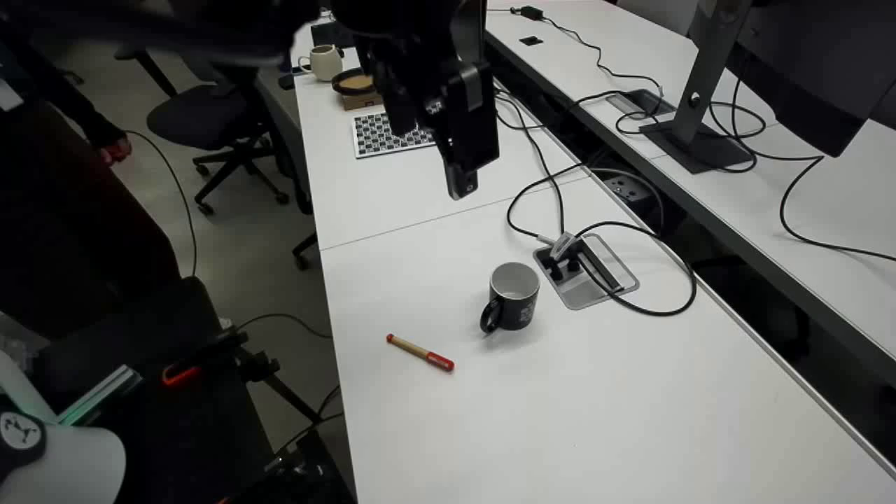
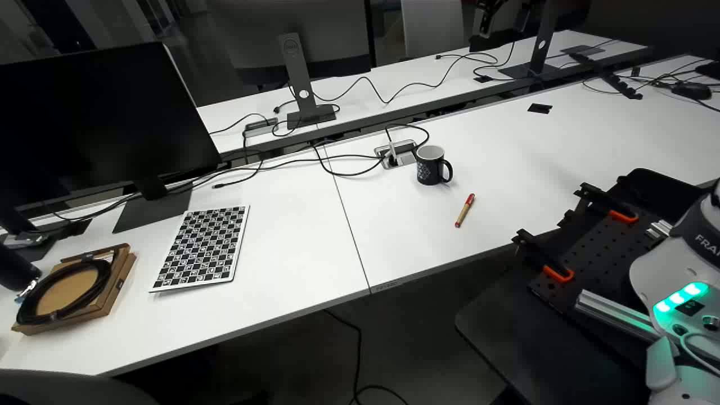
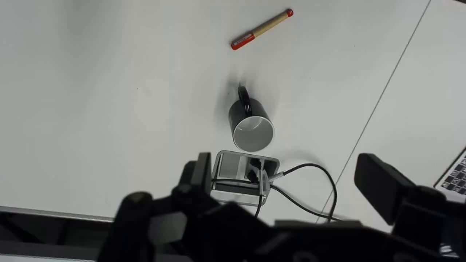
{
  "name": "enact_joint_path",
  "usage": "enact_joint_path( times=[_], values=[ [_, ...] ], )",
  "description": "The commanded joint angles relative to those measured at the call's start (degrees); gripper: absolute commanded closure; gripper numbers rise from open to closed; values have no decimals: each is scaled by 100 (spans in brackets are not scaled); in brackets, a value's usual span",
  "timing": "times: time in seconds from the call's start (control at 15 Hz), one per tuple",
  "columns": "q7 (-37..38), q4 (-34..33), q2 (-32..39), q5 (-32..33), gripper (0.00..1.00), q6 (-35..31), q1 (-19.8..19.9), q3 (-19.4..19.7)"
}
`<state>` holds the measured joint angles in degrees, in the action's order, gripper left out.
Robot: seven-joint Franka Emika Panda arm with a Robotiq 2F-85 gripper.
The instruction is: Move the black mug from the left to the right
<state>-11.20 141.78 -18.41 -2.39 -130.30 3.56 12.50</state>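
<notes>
Squinting at my wrist view, I find the claw (image 3: 285,160) blurred and spread apart; cables (image 3: 308,165) partly hide the cable box (image 3: 229,165), the checkerboard (image 3: 457,178) is cut off. One black mug (image 3: 252,127) stands on the worktop (image 3: 145,109) just beside the cable box; one red-tipped stick (image 3: 261,29) lies farther from it.

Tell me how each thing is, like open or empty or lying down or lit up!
Black mug: upright, empty.
Red-ended marker: lying flat.
End effector: open, holding nothing.
Desk socket box: plugs in it.
Big monitor: dark.
Robot's base lights: glowing blue-green.
Cream mug: upright, inside unclear.
</notes>
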Motion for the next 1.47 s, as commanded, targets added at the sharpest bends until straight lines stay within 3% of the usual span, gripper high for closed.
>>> enact_joint_path(
  times=[0.0, 0.33, 0.87, 1.07, 1.4],
  values=[
    [-29, -9, 7, -40, 0, 14, 98, -94],
    [150, 47, 182, 336, 0, -173, 141, -338],
    [54, 19, 205, 226, 0, -38, 120, -349],
    [281, 99, 231, 598, 0, -320, 231, -440],
    [988, 292, 542, 1668, 0, -1193, 296, -914]
  ],
)
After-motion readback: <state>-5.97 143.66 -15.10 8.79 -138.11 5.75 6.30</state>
